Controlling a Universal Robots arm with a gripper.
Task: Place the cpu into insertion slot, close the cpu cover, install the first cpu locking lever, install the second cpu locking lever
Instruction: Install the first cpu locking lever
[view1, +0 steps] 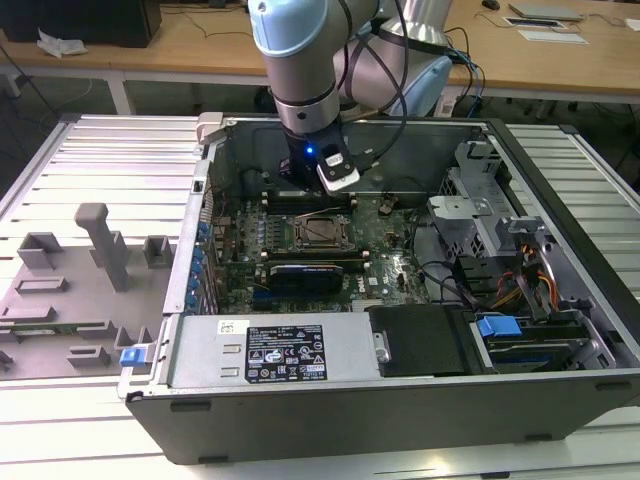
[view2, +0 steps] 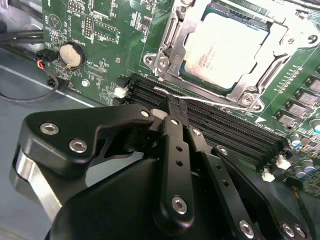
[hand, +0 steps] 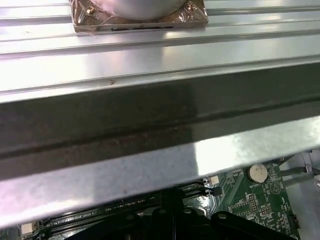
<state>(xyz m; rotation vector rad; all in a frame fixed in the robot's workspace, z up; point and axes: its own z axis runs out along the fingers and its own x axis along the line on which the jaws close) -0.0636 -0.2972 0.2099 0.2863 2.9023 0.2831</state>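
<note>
Currently, you are looking at the arm (view1: 300, 60) reaching down into the open computer case (view1: 269, 399), toward its far side, just beyond the socket in the middle of the green motherboard (view1: 395, 250). In the second wrist view the gripper (view2: 172, 102) is showing its black fingers (view2: 172, 150) drawn together, with the tips meeting right at a thin silver locking lever (view2: 215, 101) that is running along the edge of the socket. You cannot tell whether the wire is actually pinched between them or only touching. The cpu (view2: 232, 42) is lying flat inside the insertion slot (view2: 207, 81), its pale metal top facing up, and the cpu cover (view2: 239, 86) is sitting down over it, framing the chip on all sides. Black memory slots (view2: 225, 125) are lying between the socket and the gripper, and a round coin battery (view2: 70, 52) is sitting on the board well apart from the socket. In the exterior view the power supply (view1: 290, 350) is lying along the near wall of the case, and a grey fixture (view1: 95, 240) is standing on the table (view1: 60, 180) toward the exterior view's left, outside the case.
</note>
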